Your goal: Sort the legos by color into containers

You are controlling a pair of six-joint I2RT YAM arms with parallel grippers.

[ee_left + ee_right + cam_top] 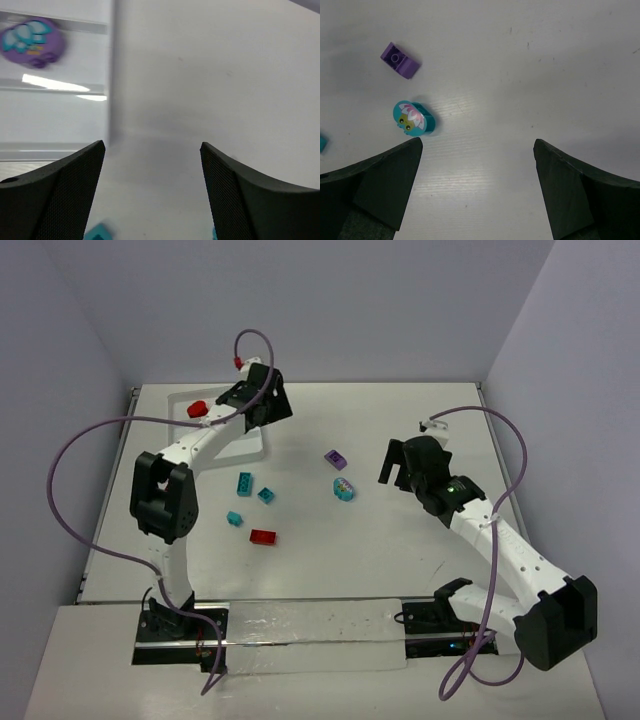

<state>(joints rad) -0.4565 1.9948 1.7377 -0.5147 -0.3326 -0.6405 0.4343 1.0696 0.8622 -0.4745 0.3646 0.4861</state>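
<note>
**Six bricks loose on the table, two pieces in the tray, both grippers empty**

Your loose plastic bricks lie on the white table between the two arms. A small purple sloped brick sits near the middle. Just beside it, toward the arm bases, is a rounded teal piece with a flower picture on top. Left of these are two teal square bricks close together, a smaller teal brick, and a flat red studded brick.

The white ribbed plastic tray sits at the far left, partly hidden by the left arm. A chunky red brick rests in it. The left wrist view shows a round purple piece with teal markings — blurred — in one compartment.

The left gripper hangs over the tray's edge, fingers spread wide, nothing between them. The right gripper hovers over bare table just right of the purple and rounded teal pieces — fingers also apart, holding nothing.
</note>
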